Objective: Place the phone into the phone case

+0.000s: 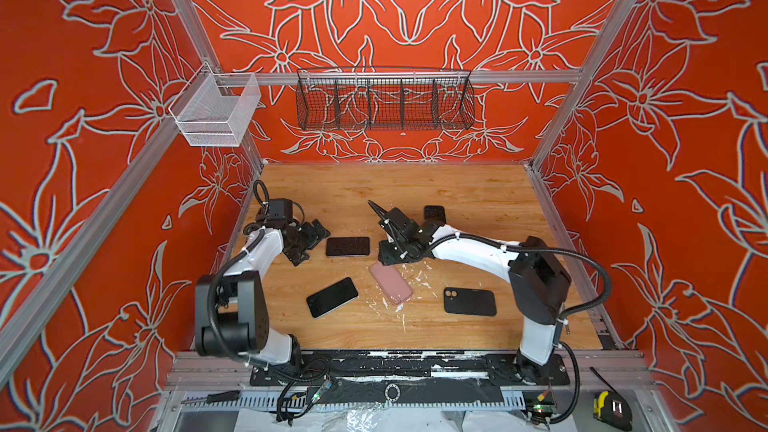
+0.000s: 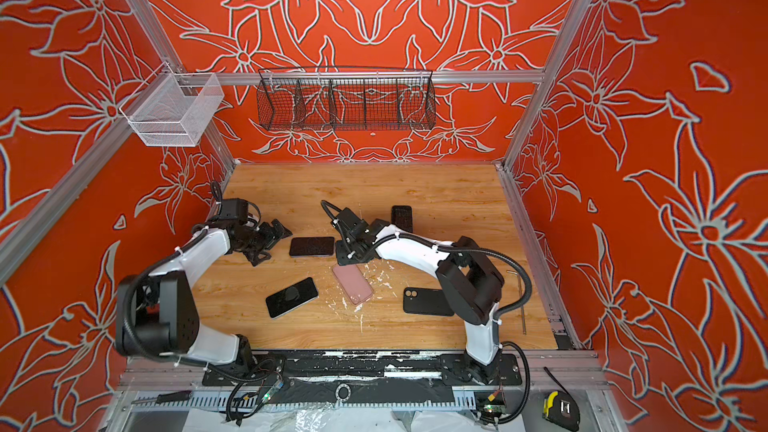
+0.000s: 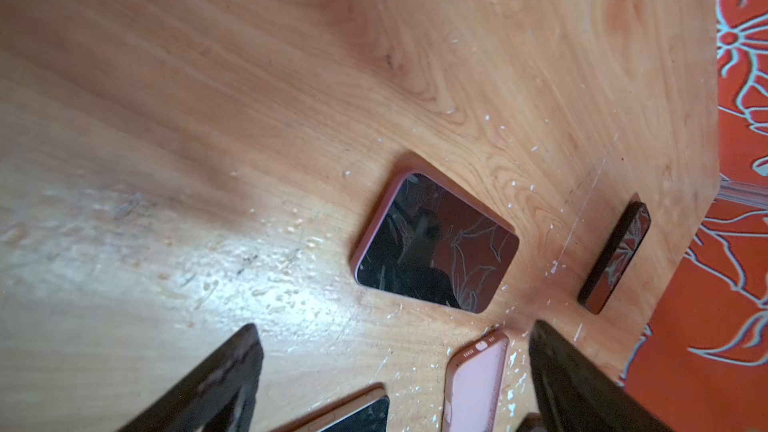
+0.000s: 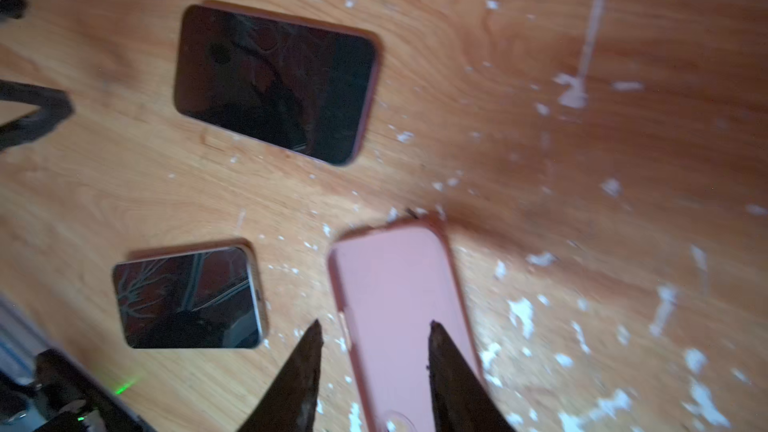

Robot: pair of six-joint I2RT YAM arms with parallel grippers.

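The left tool (image 3: 392,328) hangs wide open and empty at the left of the tabletop (image 1: 415,189). Just right of it lies the far phone (image 1: 348,246), flat and screen up, with a pinkish rim. Nearer, and apart from it, the near phone (image 1: 332,297) lies screen up at a slant.

Right of both, around the middle, the pink case (image 1: 392,286) lies flat, apart from every phone, with its camera hole at the near end. White flecks (image 1: 415,274) dot the wood around it.

The right tool (image 4: 374,326) hangs over this case with its 2 fingers parted and gripping nothing. In the right wrist view 1 fingertip sits over the case and the other just beside its long edge. Neither touches it.

Beyond the right arm's wrist, farther back, lies a black phone (image 1: 434,214). At the near right a black case (image 1: 470,301) lies flat, 2 round holes in its left end.
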